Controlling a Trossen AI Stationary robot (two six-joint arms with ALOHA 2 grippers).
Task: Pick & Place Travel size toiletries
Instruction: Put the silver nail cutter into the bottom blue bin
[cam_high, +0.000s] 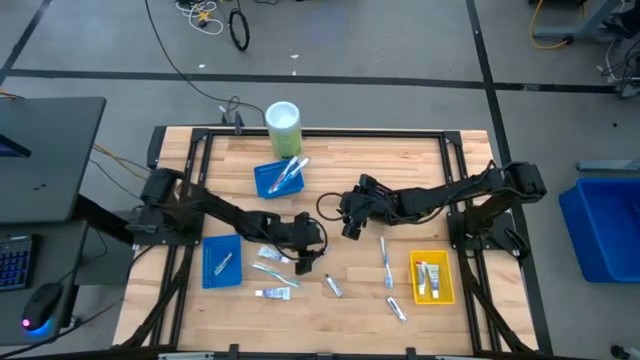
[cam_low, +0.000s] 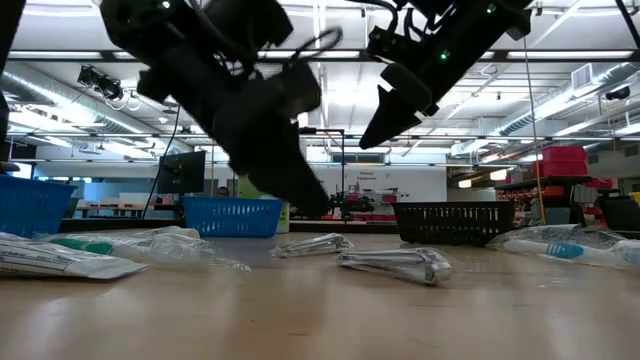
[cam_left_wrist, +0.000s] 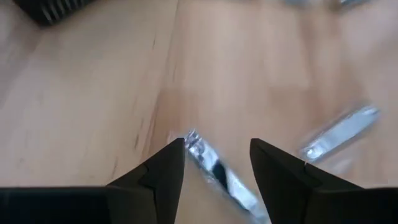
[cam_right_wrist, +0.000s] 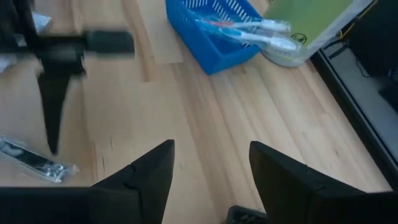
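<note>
From above we see the left gripper (cam_high: 306, 266) reaching down near the table's middle front, its tip over a small wrapped nail clipper, while loose toiletries lie around it: a toothbrush (cam_high: 271, 270) and a white tube (cam_high: 272, 293) beside it toward the left arm's side, another wrapped item (cam_high: 333, 287) just beside it on the other side. The right gripper (cam_high: 350, 225) hangs over bare wood near the centre, apart from the toothbrush (cam_high: 385, 262) lying beside the yellow tray (cam_high: 450, 277). Two blue trays (cam_high: 208, 262) (cam_high: 266, 179) each hold items. At table height we see the left gripper (cam_low: 305, 205) low over the board and the right gripper (cam_low: 385, 125) well above it, with a wrapped nail clipper in the foreground. Through the left wrist camera we find the fingers (cam_left_wrist: 166, 171) spread, the nail clipper lying between them. Through the right wrist camera the fingers (cam_right_wrist: 146, 171) are spread with only bare wood between, a blue tray (cam_right_wrist: 214, 46) with toothbrushes (cam_right_wrist: 249, 28) lying beyond.
</note>
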